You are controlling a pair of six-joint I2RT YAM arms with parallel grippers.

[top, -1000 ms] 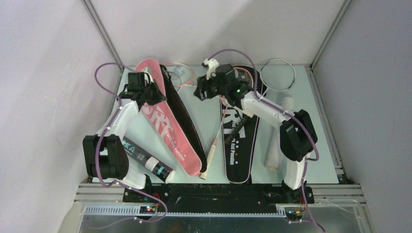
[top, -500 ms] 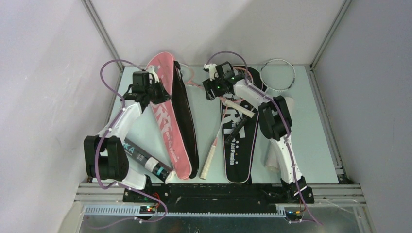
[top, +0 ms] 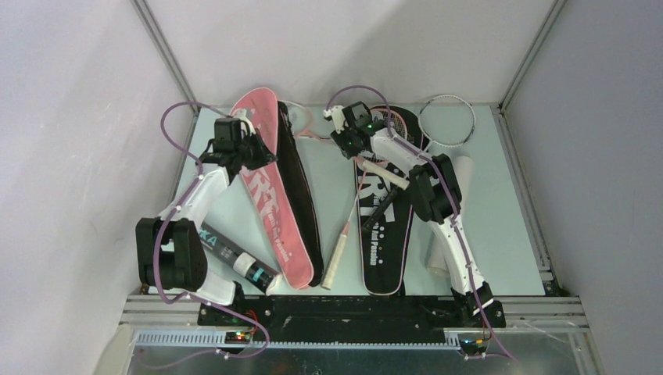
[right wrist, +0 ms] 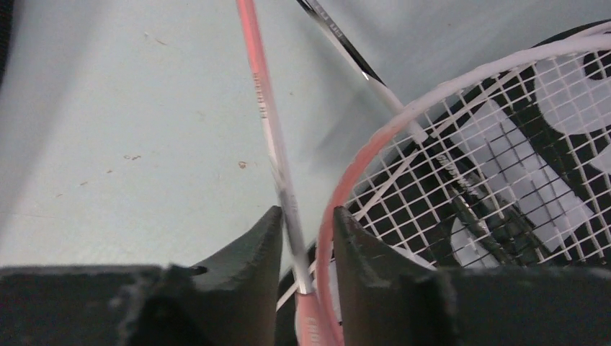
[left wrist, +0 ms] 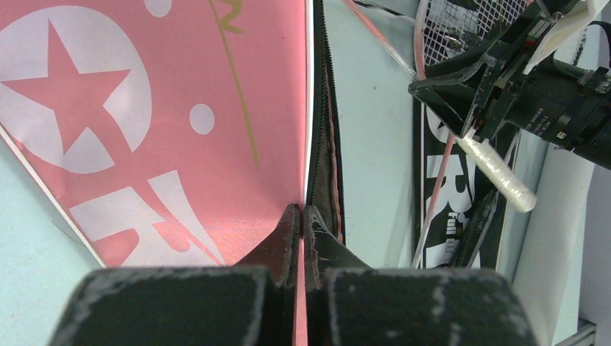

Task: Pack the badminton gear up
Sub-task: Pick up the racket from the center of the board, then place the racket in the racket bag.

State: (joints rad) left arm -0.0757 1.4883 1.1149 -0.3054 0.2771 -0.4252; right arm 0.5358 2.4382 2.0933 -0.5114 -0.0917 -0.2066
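Two arms work one job: bagging the pink racket (right wrist: 269, 130) in the pink cover (top: 264, 191). Step in hand, as judged: cover's mouth is held apart while the racket is being grasped. Shaft and handle are clear of the cover. Whether the head rim is under the flap yet, can't tell.

L gripper (left wrist: 302, 213): fingers pressed together, pinching the cover's top flap at the zip edge, toward the wide end. Black lining shows along the flap's right side, so the mouth is parted there.

R gripper (right wrist: 308, 214): fingers still closing around the racket's thin shaft with spare gap seen. Read as a pinch not yet closed, close to the grip end. Wrist pic is blurred, so firmness n/k.

Position: cover is held up at its wide end, left of centre. Racket lies just right of the cover's wide end, over the far end of the black cover (top: 383, 226).

Orientation: cover's long axis runs diagonal, wide end far-left, narrow end near-right. Racket's axis crosses that at an angle, head end far-left, cream handle (top: 387, 173) near-right over the black cover.

Next move, in my judgement: finish the grasp, swing the handle nearer until both axes match, then feed the head in under the flap. L pinch is critical, since a slipped flap would shut the mouth.
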